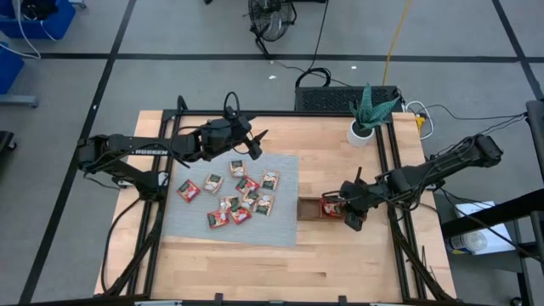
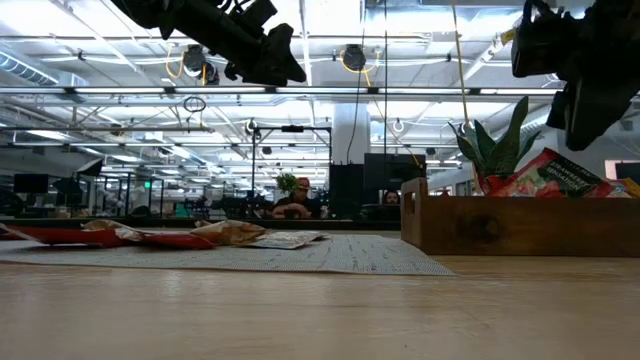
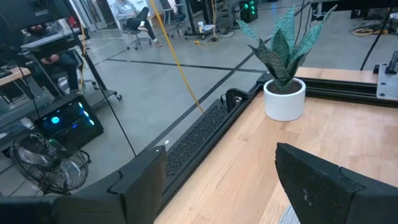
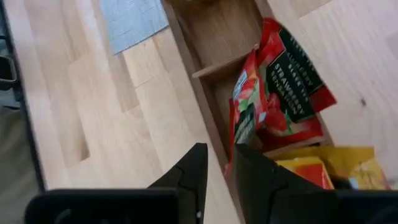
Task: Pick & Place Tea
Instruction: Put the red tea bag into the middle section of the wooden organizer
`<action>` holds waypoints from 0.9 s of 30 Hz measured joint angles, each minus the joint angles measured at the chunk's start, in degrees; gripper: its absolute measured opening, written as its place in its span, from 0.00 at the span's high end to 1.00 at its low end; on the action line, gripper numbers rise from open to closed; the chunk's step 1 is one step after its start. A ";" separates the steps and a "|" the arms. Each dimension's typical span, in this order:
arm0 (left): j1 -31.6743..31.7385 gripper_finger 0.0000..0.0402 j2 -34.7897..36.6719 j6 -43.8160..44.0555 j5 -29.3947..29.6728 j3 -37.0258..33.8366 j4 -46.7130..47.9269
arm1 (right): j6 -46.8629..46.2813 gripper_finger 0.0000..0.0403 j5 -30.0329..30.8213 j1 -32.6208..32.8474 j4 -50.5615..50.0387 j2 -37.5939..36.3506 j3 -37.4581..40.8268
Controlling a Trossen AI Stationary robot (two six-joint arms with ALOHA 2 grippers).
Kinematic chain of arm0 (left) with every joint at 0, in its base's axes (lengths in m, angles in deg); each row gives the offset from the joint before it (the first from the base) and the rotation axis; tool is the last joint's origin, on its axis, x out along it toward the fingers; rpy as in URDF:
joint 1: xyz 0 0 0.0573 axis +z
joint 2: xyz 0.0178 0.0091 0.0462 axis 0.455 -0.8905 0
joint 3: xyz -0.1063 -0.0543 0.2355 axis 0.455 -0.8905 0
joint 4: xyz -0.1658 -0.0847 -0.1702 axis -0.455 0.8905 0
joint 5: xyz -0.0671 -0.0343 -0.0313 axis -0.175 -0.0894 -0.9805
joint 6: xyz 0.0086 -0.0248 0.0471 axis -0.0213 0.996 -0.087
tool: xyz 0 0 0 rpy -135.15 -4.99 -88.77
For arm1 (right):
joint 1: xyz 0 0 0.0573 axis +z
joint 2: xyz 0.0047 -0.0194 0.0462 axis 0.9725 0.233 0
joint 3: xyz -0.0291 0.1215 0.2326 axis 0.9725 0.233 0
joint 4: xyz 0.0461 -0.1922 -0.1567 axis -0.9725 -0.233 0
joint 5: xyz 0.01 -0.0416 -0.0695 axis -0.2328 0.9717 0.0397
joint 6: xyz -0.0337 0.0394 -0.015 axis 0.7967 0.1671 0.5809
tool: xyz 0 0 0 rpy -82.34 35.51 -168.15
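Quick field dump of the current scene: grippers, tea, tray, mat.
left gripper: open, empty, raised over the mat's far edge
right gripper: jaws narrow, nothing clearly held, at the tray's rim beside the red sachets
tray: on bare wood just right of the mat; compartment nearest the mat looks empty
tea in tray: red sachets leaning in the middle compartment, yellow-orange ones in the next
tea on mat: roughly ten sachets loosely spread, some overlapping
mat: grey, flat
plant: white pot, far right corner

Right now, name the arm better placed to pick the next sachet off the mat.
Left: its open gripper hovers by the sachets on the mat; the right gripper is at the tray.
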 joint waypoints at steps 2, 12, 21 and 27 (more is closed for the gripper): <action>0.00 0.26 0.00 0.00 0.00 0.00 0.02 | 0.66 0.85 1.08 0.00 0.09 0.92 0.00; -0.01 0.26 0.00 -0.01 0.00 0.00 0.04 | 4.46 0.85 1.17 -0.02 2.46 5.81 0.00; -0.02 0.26 0.00 -0.04 0.00 0.00 0.04 | 7.42 0.85 3.56 -0.02 2.87 6.95 0.00; -0.01 0.26 0.00 -0.04 0.00 0.00 0.04 | 14.07 0.98 3.69 -0.01 5.17 6.96 0.00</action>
